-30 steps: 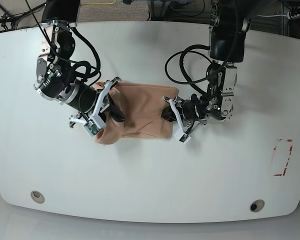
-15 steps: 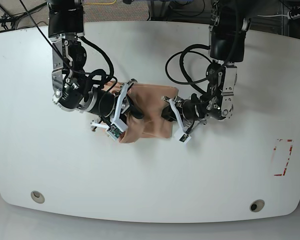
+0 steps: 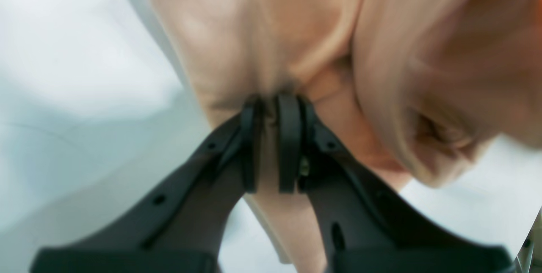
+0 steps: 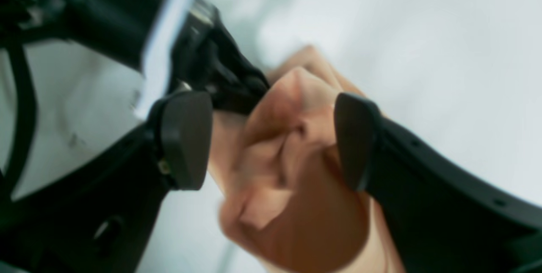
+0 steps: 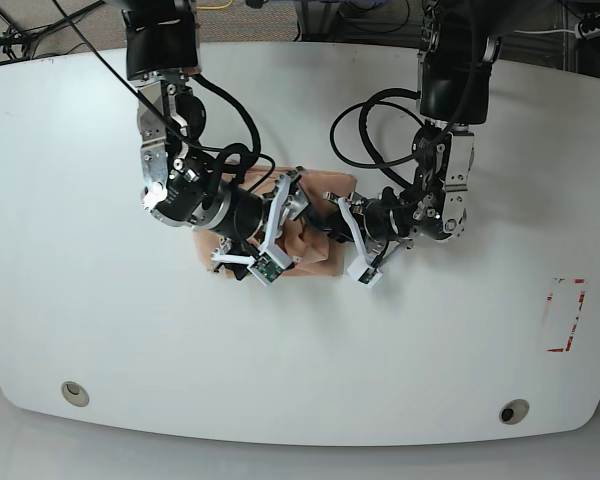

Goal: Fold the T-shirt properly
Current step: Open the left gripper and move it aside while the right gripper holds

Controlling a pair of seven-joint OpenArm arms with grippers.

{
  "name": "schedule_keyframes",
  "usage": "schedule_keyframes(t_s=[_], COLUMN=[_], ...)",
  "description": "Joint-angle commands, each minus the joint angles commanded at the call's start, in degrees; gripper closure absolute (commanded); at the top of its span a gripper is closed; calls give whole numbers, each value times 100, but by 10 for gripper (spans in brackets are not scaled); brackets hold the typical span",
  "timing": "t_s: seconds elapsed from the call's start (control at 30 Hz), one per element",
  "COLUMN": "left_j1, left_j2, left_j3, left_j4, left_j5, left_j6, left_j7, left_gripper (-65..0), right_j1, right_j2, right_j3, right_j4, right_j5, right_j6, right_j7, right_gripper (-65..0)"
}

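The peach-pink T-shirt (image 5: 318,258) lies bunched in a small folded heap at the middle of the white table (image 5: 430,350). My left gripper (image 5: 338,222) sits at the heap's right edge. In the left wrist view this gripper (image 3: 271,106) is shut on a pinch of the T-shirt (image 3: 262,44). My right gripper (image 5: 294,234) hovers over the heap from the left. Its fingers (image 4: 186,137) stand wide apart in the right wrist view, open, with rumpled T-shirt (image 4: 279,171) lying loose between them. The print on the chest is hidden.
A red rectangle mark (image 5: 565,315) sits near the table's right edge. Two round holes (image 5: 75,392) (image 5: 513,411) lie along the front edge. Black cables (image 5: 365,140) loop behind the left arm.
The right arm swept rightward across the table, carrying the shirt's left side over onto its right side. Its fingers now stand open around the cloth. The left arm stayed put, still gripping.
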Motion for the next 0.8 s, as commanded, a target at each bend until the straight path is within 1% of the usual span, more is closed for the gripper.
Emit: schedule_keyframes(t_s=[0.07,0.13,0.27,0.33,0.4,0.43,0.47,0.57,0.6,0.63,0.73,0.8], left_j1=[-9,-18,-167,-220,-264,-264,-316,-396,-396,-387,-352,-352], left_j2=[9,9,9,9,9,9,9,0,0,-9,-44,-193], left_j3=[0,-9,-149,-299,-536,-580,-703,-1046,-1099,-1266,-1503,-1644], left_j4=[0,0,9,9,9,9,44,299,352,510,914,1160], left_j5=[0,-9,-79,-237,-545,-633,-844,-1363,-1451,-1670,-2084,-2303], left_j6=[0,-9,-44,-167,-334,-360,-396,-396,-396,-396,-396,-396], left_j7=[0,0,0,0,0,0,0,0,0,9,26,88], left_gripper=[-63,-63,-65,-83,-133,-147,-181,-246,-253,-274,-304,-314], right_j1=[-9,-97,-369,-457,-536,-554,-580,-677,-686,-703,-695,-686], right_j2=[9,105,299,360,457,492,563,695,721,782,809,791], right_j3=[0,35,448,703,1029,1081,1178,1204,1204,1187,1178,1125], right_j4=[141,343,809,897,905,905,897,888,888,888,888,888], right_j5=[-70,-88,123,290,545,615,756,923,941,985,985,949], right_j6=[0,0,44,44,44,44,44,44,44,35,35,35], right_j7=[0,0,0,0,-9,-9,-9,-9,-9,-9,-9,-9], right_gripper=[-431,-431,-431,-431,-431,-431,-431,-431,-431,-431,-431,-431])
